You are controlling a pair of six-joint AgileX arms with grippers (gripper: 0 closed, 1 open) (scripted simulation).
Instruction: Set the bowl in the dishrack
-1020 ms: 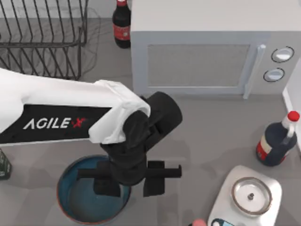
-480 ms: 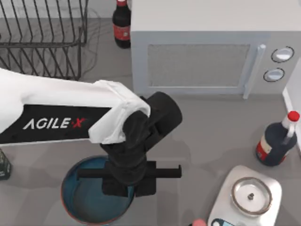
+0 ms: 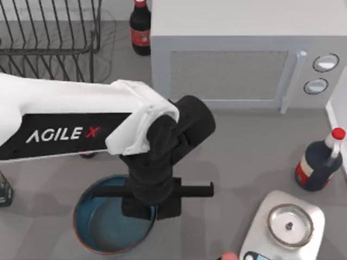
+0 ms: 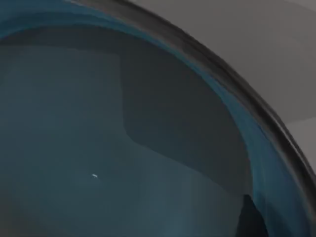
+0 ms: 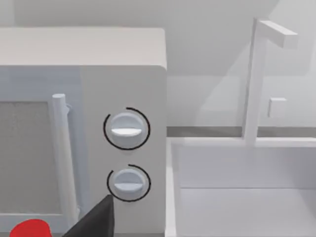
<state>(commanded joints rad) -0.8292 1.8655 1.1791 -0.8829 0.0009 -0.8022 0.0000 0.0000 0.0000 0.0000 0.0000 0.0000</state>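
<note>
Now left gripper point(image 3: 151, 207) fingers pinching bowl point(image 3: 103, 230) right rim

The glossy blue bowl point(image 3: 103, 225) sits upright near the table's front-left, well apart from the dark wire dishrack point(image 3: 51, 40).
</note>
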